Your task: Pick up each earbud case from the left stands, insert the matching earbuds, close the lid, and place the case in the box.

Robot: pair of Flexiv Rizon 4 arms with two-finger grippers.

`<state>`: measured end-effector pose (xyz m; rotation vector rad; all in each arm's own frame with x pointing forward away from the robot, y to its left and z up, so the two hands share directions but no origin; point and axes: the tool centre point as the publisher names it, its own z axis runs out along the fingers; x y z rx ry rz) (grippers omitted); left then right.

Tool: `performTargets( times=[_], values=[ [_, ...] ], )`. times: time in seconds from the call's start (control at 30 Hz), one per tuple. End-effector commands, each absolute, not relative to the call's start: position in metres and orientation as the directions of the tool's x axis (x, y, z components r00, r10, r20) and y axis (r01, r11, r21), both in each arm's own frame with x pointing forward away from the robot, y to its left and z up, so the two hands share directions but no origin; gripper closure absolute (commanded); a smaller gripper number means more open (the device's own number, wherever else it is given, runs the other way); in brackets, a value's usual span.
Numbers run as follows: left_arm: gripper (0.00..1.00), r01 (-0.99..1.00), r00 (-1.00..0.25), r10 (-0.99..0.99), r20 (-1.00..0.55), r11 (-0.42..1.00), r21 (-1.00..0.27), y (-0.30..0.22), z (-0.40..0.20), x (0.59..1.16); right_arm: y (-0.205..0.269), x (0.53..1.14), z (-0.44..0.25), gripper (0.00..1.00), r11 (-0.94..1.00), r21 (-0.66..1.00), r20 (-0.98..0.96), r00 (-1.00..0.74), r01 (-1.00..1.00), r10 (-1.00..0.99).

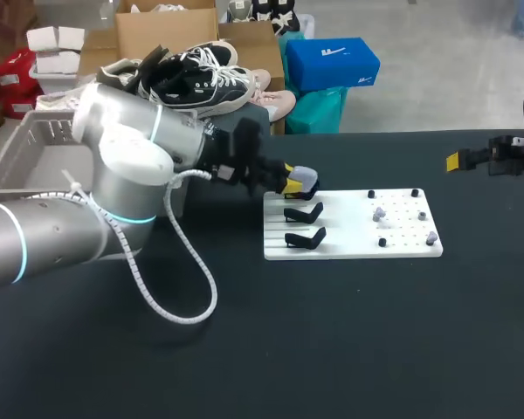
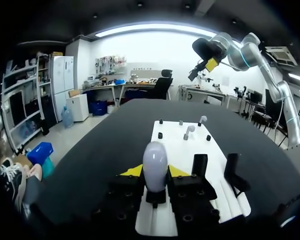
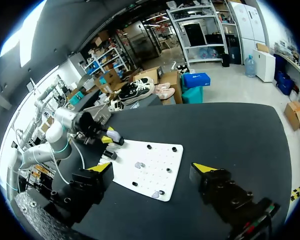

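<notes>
item: left arm (image 1: 113, 175), entering from the left side of the table. item: left gripper (image 2: 155, 171), fingers drawn in narrow, both yellow tips appearing to press the two flanks of the earbud case (image 2: 155, 161); counted as holding it. item: white board (image 1: 349, 249), flat on the dark table, near its middle. item: two empty black stands (image 1: 304, 236) on the board's left part, nearest the robot. item: the earbud case itself, pale lavender-grey, rounded, upright, at the third and farthest stand place on that same left part; a black piece shows under it, but whether the case rests on it or is just clear cannot be told. item: loose earbuds (image 1: 378, 212) on pegs on the board's right part, well apart from the case. item: right gripper (image 3: 154, 169), fingers wide, nothing between them, held high beyond the board's right end. item: pale box (image 1: 17, 157) at the far left. handling note, as a judgement: the case is likely light, hard-shelled, smooth and apt to slip; best gripped low on its flat sides, under the lid seam, with moderate squeeze so the hinge stays free.
</notes>
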<state>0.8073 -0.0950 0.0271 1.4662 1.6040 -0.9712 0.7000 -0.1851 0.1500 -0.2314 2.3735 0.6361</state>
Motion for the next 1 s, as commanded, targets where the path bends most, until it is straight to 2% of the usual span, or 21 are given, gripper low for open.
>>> performTargets(
  times=[0.03,0.2,0.43,0.77,1.0],
  values=[
    [1.00,0.996,-0.075,0.402,-0.913,0.066,-0.053,-0.083,0.042,0.799,-0.185,0.700,0.150,0.00,0.866,0.383,-0.643,-0.766,-0.321,0.000],
    [1.00,0.997,-0.061,0.340,-0.938,0.055,-0.045,-0.082,0.072,0.781,-0.185,0.700,0.150,0.00,0.866,0.383,-0.643,-0.766,-0.321,0.000],
    [1.00,0.998,0.045,0.230,-0.972,0.033,0.054,-0.090,0.107,0.746,-0.185,0.700,0.150,0.00,0.866,0.383,-0.643,-0.766,-0.321,0.000],
    [1.00,0.990,0.123,0.132,-0.983,0.050,0.131,-0.095,0.121,0.713,-0.185,0.700,0.150,0.00,0.866,0.383,-0.643,-0.766,-0.321,0.000],
    [1.00,0.986,0.159,0.142,-0.977,0.024,0.164,-0.095,0.119,0.703,-0.185,0.700,0.150,0.00,0.866,0.383,-0.643,-0.766,-0.321,0.000]
  ],
)
